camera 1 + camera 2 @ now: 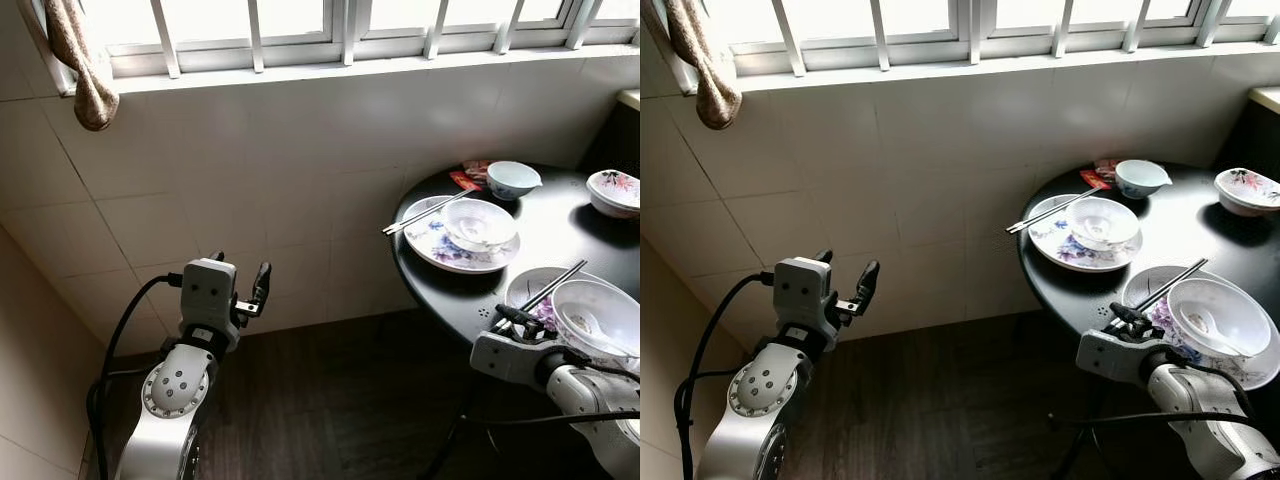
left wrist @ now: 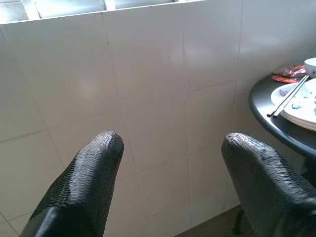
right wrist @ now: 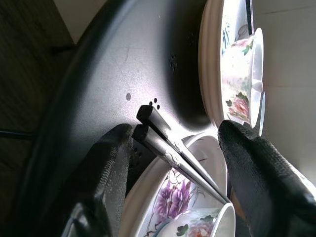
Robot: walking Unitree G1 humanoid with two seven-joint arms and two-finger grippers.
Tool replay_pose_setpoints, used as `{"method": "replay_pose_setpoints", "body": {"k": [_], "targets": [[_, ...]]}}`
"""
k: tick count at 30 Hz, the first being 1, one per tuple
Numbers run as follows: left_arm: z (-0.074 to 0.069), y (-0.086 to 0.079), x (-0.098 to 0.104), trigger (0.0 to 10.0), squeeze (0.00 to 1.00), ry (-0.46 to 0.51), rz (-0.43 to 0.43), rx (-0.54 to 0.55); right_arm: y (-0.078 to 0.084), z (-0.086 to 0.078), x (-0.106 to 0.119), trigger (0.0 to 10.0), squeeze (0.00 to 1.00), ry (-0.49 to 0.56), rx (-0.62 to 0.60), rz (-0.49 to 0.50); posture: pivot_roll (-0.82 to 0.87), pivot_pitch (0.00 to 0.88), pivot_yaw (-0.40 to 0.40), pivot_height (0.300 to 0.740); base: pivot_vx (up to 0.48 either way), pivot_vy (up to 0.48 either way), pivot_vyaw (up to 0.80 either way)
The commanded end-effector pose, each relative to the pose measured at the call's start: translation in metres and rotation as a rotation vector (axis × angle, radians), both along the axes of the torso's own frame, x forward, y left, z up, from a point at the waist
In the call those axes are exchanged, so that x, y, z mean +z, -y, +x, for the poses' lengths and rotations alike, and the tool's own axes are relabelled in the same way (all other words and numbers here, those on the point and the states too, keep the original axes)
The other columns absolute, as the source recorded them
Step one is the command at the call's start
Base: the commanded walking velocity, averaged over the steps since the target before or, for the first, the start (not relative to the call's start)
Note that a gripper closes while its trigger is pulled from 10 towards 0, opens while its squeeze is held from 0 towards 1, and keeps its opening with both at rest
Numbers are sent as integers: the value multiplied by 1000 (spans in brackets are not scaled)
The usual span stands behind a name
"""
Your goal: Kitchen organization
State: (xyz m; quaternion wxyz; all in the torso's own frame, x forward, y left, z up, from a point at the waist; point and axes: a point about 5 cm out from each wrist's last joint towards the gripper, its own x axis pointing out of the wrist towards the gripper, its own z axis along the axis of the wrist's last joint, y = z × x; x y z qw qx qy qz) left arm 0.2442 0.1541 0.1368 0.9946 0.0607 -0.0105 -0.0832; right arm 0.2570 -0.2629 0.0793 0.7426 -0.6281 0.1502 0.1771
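While the right gripper [image 3: 170,163] sits at the near edge of the round black desk [image 1: 560,240], its jaws are spread to either side of the handle ends of a pair of dark chopsticks [image 1: 545,293], not yet pinching them.

Item: chopsticks, lying across the near floral plate [image 1: 1160,300] and against the rim of the white bowl [image 1: 600,318] standing on it; handle ends overhang the plate toward the desk edge.
Item: far floral plate [image 1: 440,245] with its own bowl [image 1: 478,224] and a second pair of chopsticks [image 1: 425,213].
Item: small white bowl [image 1: 512,179] and a red wrapper [image 1: 468,177] behind it; another floral bowl [image 1: 614,191] at the far right.
Item: left gripper [image 2: 170,148], held up near the tiled wall [image 1: 300,180], well apart from the desk, jaws spread and empty.

Risks, as judged: closing on only one stick would leave the other to roll off the desk to the floor; a skewed pinch could lever the sticks against the bowl rim and tip or shift it on its plate.
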Motion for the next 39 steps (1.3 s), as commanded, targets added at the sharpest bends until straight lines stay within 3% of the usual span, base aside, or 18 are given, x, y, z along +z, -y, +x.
{"method": "replay_pose_setpoints", "body": {"k": [1,29,39], "targets": [[-1,0,4,10000,0,8,-2,-8,2,3,4,10000,0,28,13,-16,61,0,-20,740,0,0,0],[-1,-3,5,10000,0,7,9,-2,2,13,-5,10000,0,39,25,69,77,0,-17,740,0,0,0],[-1,-4,5,10000,0,8,12,0,5,17,-7,10000,0,40,36,48,85,0,-17,740,0,0,0]]}}
